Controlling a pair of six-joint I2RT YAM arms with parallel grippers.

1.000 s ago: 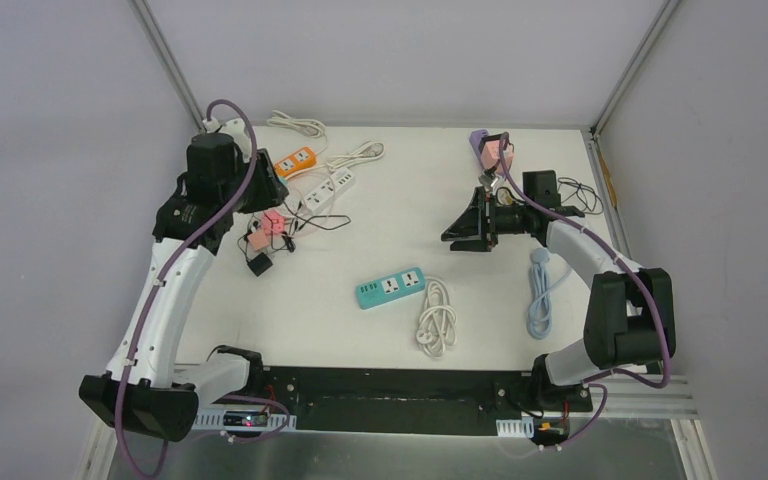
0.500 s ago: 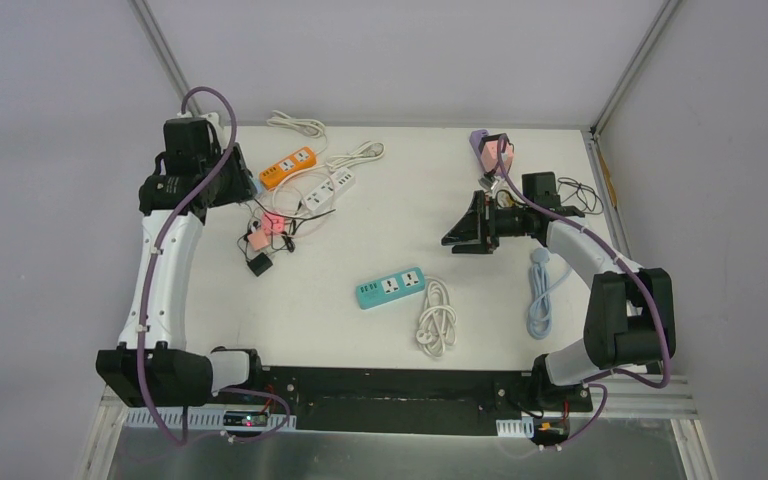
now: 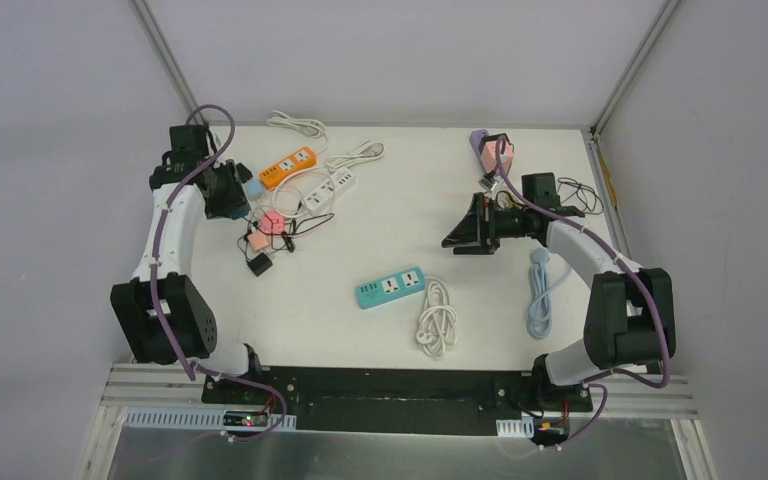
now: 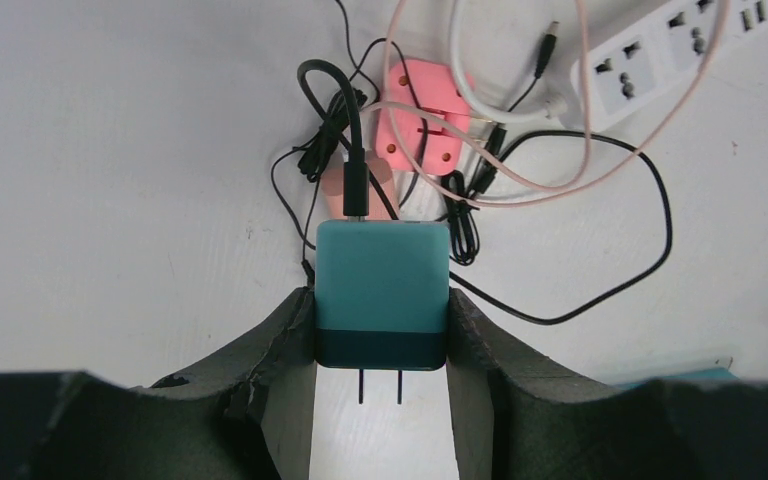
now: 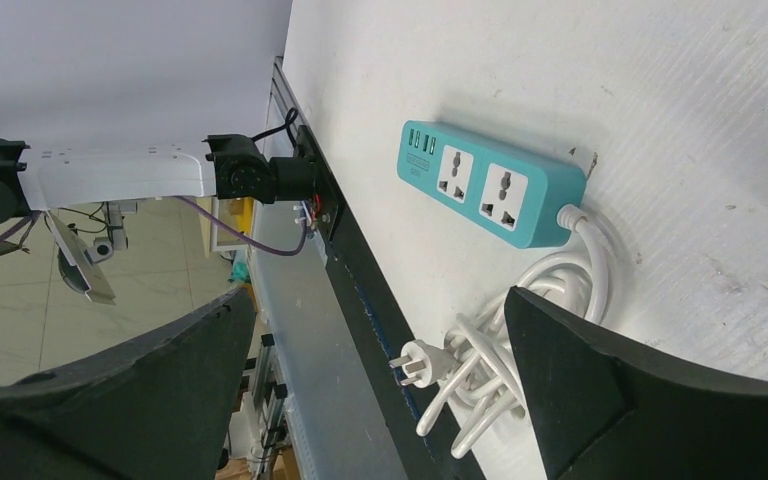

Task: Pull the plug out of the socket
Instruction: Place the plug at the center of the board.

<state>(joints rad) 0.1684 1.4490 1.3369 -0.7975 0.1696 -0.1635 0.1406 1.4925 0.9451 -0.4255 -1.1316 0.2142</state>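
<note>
Grips a teal plug (image 4: 381, 290) between the closed fingers of the left gripper (image 4: 381, 335), lower centre of the left wrist view, both prongs bare, black cable (image 4: 352, 150) rising from its top. Sits below a pink socket block (image 4: 422, 115), seemingly apart from it. Spreads the right gripper (image 5: 390, 390) wide, empty, teal power strip (image 5: 490, 195) at upper centre of its view

1. No text, brand, number or sign was legible in any of the three views.
2. Teal plug (image 4: 381, 290): its face was plain in the left wrist view, with no readable marking.
3. Teal power strip (image 5: 485, 192): any print was too small to read.
4. White power strip (image 4: 660, 55): likewise unreadable.
</note>
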